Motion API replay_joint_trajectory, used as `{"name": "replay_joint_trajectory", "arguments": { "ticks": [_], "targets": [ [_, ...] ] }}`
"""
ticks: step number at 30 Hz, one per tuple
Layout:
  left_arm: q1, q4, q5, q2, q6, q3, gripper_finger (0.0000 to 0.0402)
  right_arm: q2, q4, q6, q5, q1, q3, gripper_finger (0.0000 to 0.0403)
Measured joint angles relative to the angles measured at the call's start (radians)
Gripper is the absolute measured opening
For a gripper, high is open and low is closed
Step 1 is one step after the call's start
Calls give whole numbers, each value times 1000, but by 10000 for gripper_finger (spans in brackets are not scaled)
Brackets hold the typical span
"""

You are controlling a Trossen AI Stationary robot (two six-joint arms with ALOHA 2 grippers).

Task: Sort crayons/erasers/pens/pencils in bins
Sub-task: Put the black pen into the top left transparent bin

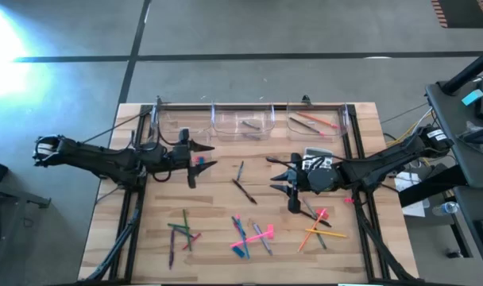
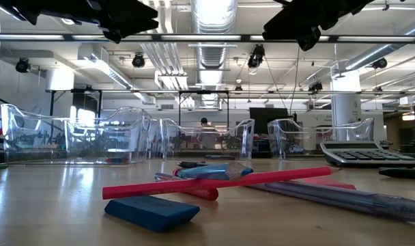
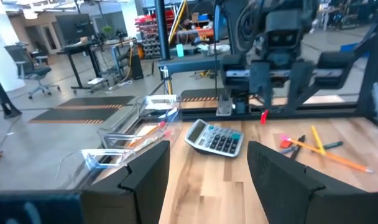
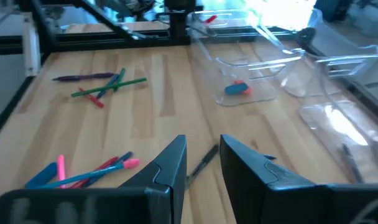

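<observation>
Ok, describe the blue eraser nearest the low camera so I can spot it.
Start at the wooden table's near edge in the low view, in front of the row of clear bins. In the middle heap, the blue eraser lies flat just ahead of a long red pencil. It is the only short, chunky block there; its neighbours are long and thin.

- Bins [image 1: 244, 121]: in a row along the surface [image 1: 218, 199] far edge.
- Calculator [image 1: 317, 156]: before the right-hand bins.
- Pencils [image 1: 317, 230]: scattered along the near edge.
</observation>
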Motion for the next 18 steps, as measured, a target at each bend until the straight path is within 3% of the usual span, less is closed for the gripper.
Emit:
{"name": "replay_joint_trajectory", "arguments": {
  "ticks": [9, 18],
  "targets": [
    [-25, -22, -3, -102, -32, -20, 201, 0, 0, 3, 44, 0, 0, 89],
    [-25, -21, -6, -93, -26, -24, 201, 0, 0, 21, 44, 0, 0, 89]
  ]
}}
